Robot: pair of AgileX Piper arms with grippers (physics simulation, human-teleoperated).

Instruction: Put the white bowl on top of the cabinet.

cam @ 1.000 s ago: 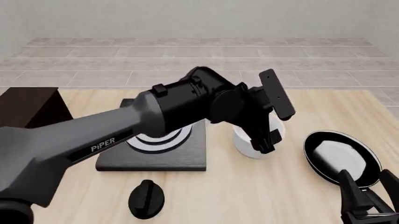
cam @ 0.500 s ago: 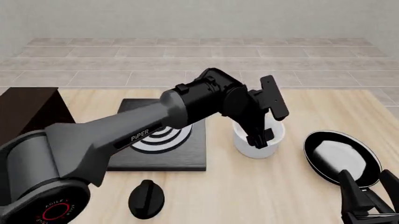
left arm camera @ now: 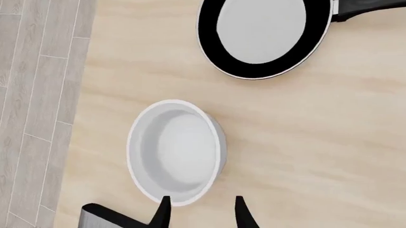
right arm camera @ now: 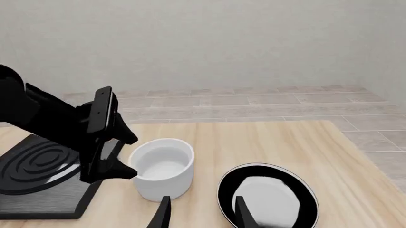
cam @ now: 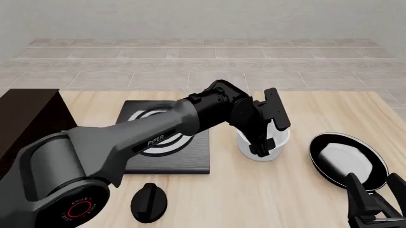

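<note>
Near the middle of the light wooden table (cam: 304, 199), I see the deep glossy white bowl (cam: 265, 142) standing upright, between the flat black slab with grey rings (cam: 166, 147) and the black-rimmed plate with white centre (cam: 347, 159). My left gripper (cam: 266, 137) hangs right over the bowl's near rim, fingers (left arm camera: 159, 214) parted, both still above the rim, gripping nothing. My right gripper (right arm camera: 201, 213) rests spread and empty beside the plate. The dark brown boxy cabinet (cam: 25, 118) sits far left, well apart from the bowl.
</note>
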